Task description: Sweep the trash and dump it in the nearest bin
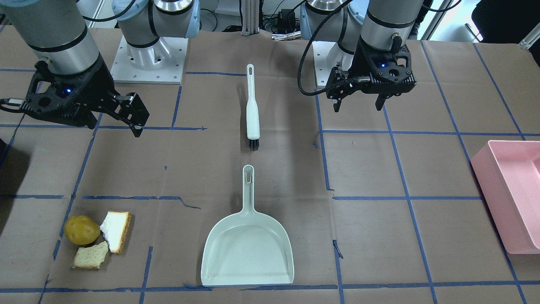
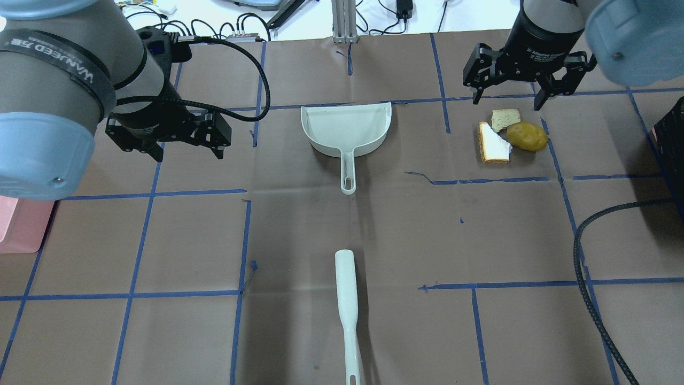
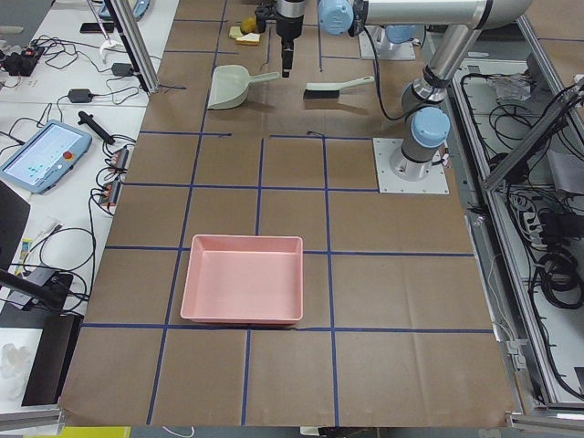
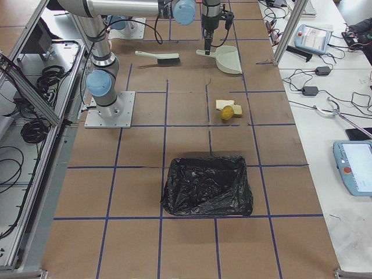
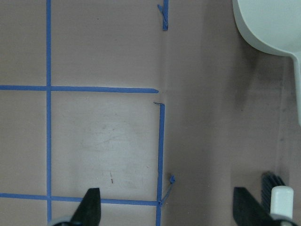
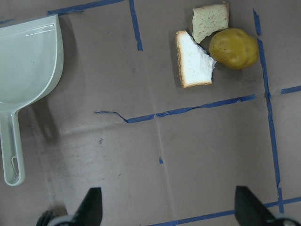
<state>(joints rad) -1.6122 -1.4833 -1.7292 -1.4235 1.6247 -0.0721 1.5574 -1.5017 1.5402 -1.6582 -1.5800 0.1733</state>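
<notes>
The trash lies in one cluster: a yellow-brown potato-like lump (image 1: 81, 230) (image 6: 233, 48), a white bread slice (image 1: 116, 230) (image 6: 194, 60) and a torn tan bread piece (image 1: 90, 255) (image 6: 210, 21). A pale green dustpan (image 1: 247, 249) (image 2: 346, 128) rests flat mid-table. In line with its handle lies a white hand brush (image 1: 252, 107) (image 2: 346, 305) with black bristles. My right gripper (image 2: 507, 100) (image 6: 169, 207) hovers open and empty above the table near the scraps. Across the table, my left gripper (image 2: 187, 154) (image 5: 168, 207) also hangs open and empty, beside the brush.
A black-lined bin (image 4: 207, 186) stands at the table end on my right, past the scraps. A pink tray-like bin (image 3: 242, 292) (image 1: 510, 194) sits at the end on my left. Blue tape lines grid the brown table cover (image 2: 342, 230).
</notes>
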